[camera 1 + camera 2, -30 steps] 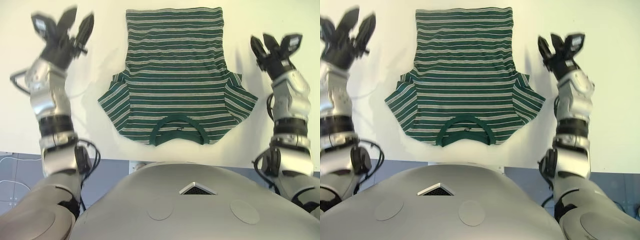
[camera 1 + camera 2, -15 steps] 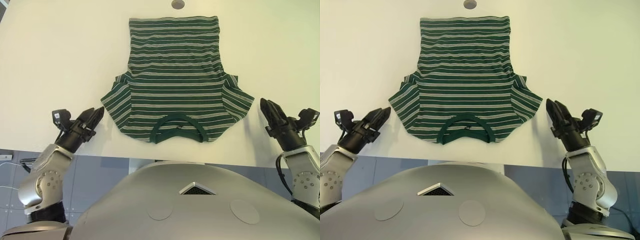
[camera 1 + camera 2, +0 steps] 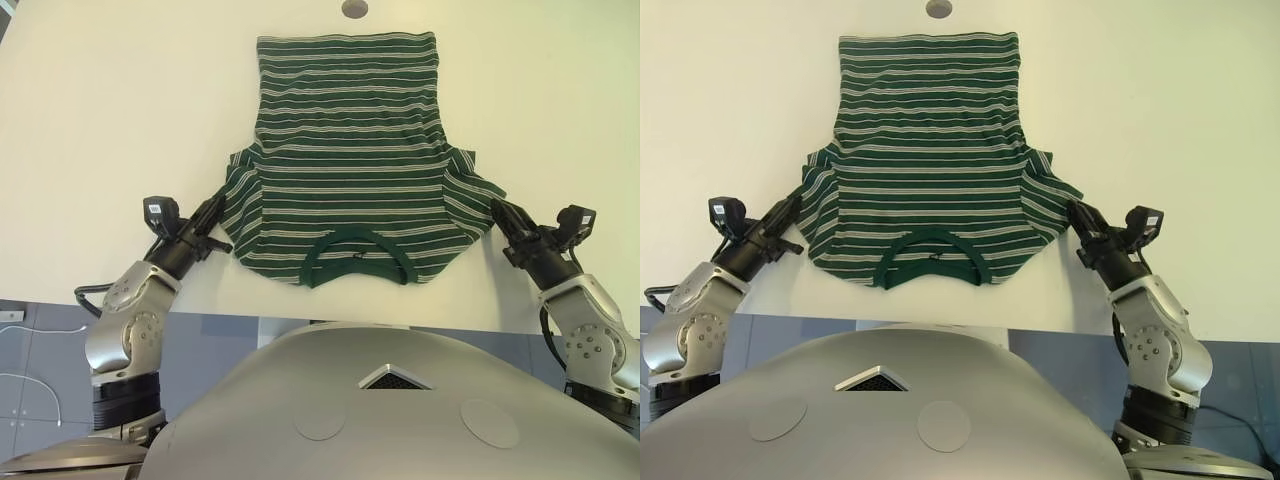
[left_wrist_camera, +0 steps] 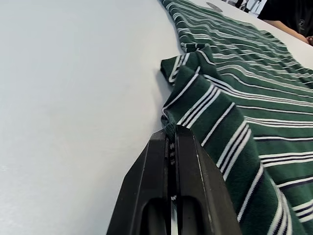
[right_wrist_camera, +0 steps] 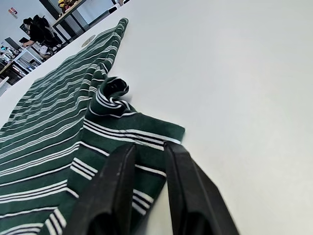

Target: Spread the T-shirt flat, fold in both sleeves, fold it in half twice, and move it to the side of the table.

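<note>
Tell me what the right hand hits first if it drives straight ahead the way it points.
The right hand would meet the T-shirt's right sleeve first; its open fingertips sit at the sleeve's edge, though whether they touch it is unclear.

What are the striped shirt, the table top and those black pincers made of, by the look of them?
T-shirt: soft knit cloth, likely cotton; it rumples and curls at the sleeves. Table: smooth, matt white top, perhaps laminate. The left gripper and right gripper: hard black fingers, probably moulded plastic, faintly glossy.
</note>
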